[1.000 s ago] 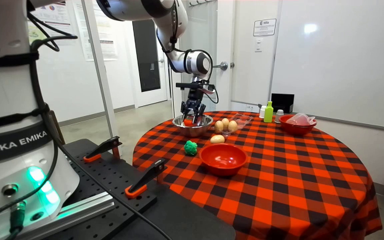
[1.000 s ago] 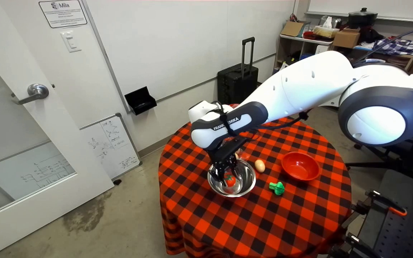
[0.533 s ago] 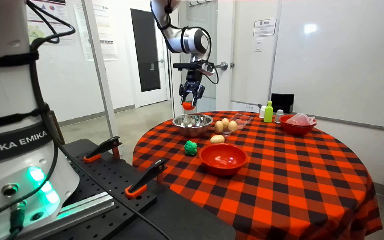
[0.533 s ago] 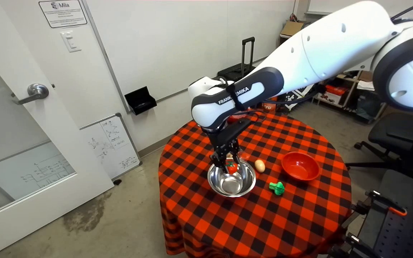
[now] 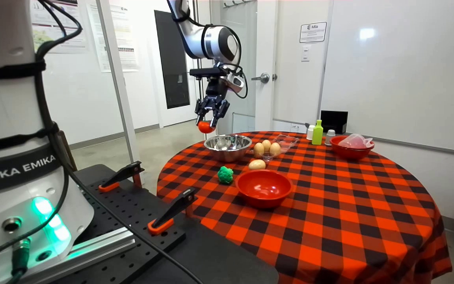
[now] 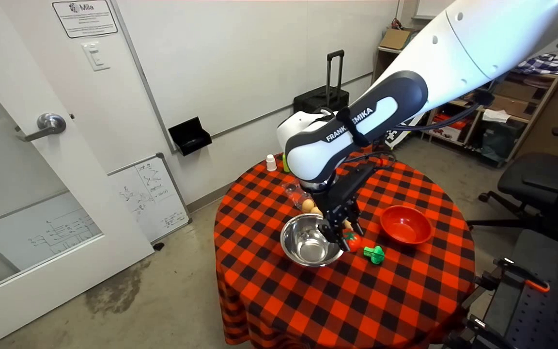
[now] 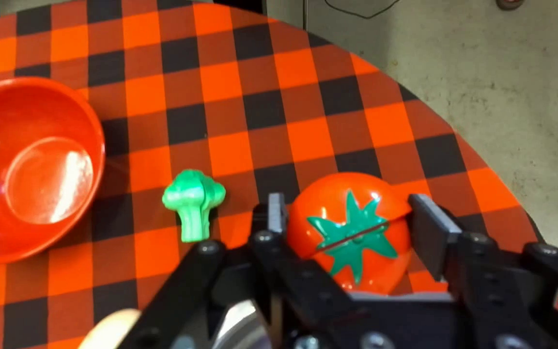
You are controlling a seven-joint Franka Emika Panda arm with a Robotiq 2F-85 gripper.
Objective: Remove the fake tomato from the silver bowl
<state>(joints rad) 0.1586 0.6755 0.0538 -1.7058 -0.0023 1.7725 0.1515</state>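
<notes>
The fake tomato, round and red-orange with green leaves, is between the fingers of my gripper (image 5: 206, 123). The tomato (image 5: 205, 127) is in the air, outside the silver bowl, in both exterior views; it also shows in an exterior view (image 6: 354, 242) beside the bowl's rim. In the wrist view the tomato (image 7: 347, 228) sits between the two finger pads of the gripper (image 7: 354, 215), which is shut on it. The shiny silver bowl (image 5: 227, 155) stands on the table with nothing inside it (image 6: 312, 251). Only a sliver of the bowl (image 7: 244, 329) shows in the wrist view.
A green toy broccoli (image 6: 375, 255) and a red bowl (image 6: 406, 228) stand near the gripper. A single egg (image 5: 257, 164) and a group of eggs (image 5: 267, 147) lie beside the silver bowl. Another red bowl (image 5: 351, 153) and a green bottle (image 5: 317, 134) stand farther off.
The gripper has lifted the tomato up out of the silver bowl, then moved sideways past the rim, toward the broccoli side. The bowl has stayed in place.
</notes>
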